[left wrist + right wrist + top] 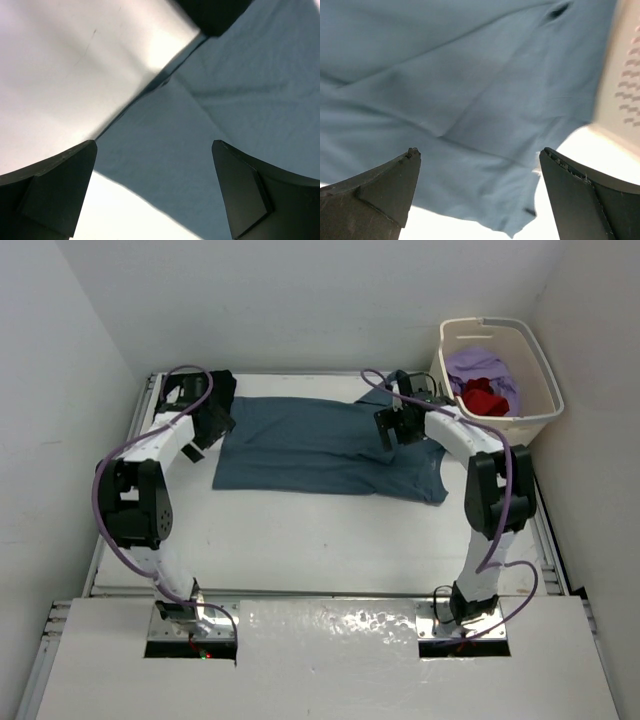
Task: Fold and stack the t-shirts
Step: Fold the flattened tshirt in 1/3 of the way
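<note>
Left hand and right hand both stood spread, gripping nothing, over opposite ends of the teal-blue t-shirt; it lay flat on the table, a wide band, lightly creased; judged mid-fold; next move called for pinching an edge and carrying it across; lavender t-shirt and red t-shirt sat in the basket.

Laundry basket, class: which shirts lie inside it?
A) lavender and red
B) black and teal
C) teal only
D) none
A: the cream basket holds a lavender shirt and a red shirt, while the teal shirt lies spread on the table.
</note>
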You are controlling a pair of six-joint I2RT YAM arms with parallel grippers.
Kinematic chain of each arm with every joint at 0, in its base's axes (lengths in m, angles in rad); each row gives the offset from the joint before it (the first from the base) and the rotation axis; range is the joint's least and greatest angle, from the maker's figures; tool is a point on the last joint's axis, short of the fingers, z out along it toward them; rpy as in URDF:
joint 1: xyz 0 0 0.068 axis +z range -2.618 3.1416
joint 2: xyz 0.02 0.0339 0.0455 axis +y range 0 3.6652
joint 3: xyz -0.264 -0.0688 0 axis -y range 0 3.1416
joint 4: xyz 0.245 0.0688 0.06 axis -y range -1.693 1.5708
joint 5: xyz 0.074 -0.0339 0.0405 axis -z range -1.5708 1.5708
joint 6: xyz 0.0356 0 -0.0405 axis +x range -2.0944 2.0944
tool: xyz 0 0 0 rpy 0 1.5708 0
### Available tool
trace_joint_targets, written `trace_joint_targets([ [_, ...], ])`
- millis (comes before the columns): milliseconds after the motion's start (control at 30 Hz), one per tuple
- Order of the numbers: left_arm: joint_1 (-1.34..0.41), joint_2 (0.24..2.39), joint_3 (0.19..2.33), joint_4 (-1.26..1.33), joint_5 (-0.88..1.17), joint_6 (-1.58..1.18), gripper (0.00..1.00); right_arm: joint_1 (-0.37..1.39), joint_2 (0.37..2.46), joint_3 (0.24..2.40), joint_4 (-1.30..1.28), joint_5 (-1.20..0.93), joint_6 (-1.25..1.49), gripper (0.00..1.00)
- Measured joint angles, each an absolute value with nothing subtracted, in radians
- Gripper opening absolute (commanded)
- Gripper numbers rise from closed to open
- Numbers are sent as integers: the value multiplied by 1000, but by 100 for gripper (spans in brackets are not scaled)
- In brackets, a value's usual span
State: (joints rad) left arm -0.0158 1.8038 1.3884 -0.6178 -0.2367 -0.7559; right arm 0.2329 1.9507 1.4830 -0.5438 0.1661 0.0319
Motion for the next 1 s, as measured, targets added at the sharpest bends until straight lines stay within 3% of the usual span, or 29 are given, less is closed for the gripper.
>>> trace_joint_targets([
  [300,-16,1752,1262,-616,-208,-741,100,263,1943,1333,-434,12,173,99],
  [1000,-16,1752,1238,-625,-209,-733,100,292,2100,1412,-271,-71,265,99],
])
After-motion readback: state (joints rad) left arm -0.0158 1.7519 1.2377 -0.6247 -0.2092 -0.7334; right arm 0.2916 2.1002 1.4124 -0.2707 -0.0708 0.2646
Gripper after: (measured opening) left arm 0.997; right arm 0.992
